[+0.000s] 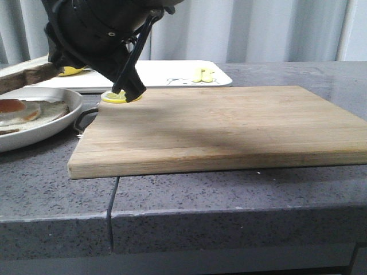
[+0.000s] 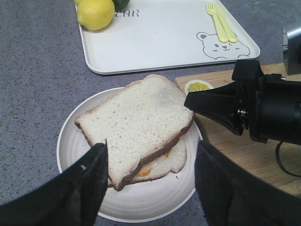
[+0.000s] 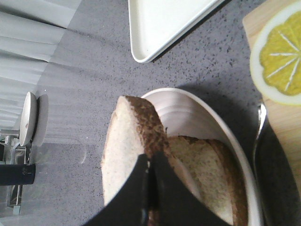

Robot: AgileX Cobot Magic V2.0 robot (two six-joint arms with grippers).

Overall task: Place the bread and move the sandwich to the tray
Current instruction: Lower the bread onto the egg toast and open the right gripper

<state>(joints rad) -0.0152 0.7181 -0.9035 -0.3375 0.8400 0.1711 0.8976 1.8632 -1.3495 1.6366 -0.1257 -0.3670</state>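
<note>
Pinching the bread (image 2: 136,117) by its brown crust, the right gripper (image 3: 148,162) has its two black fingers squeezed tight on the edge of the slice. The bread hangs tilted over the sandwich (image 2: 164,162). I cannot tell if the two touch. The sandwich lies in the round white dish (image 2: 141,202), and a bit of orange yolk peeks out under the top slice.

The left gripper (image 2: 150,147) is above the near side of the dish. Its fingers are spread wide apart and grasp nothing.

Seen from the front, the dish sits at 9 o'clock on the grey counter (image 1: 34,183). The wooden board (image 1: 229,126) fills the middle, just beside the dish. A lemon slice (image 1: 119,97) rests on the board's far left corner, at about 10 o'clock. The white tray (image 1: 172,73) lies behind the board at 12 o'clock, with a little bear drawn on it. A whole lemon (image 2: 95,13) sits in one corner of the tray and a yellow fork (image 2: 221,23) lies by the bear
</note>
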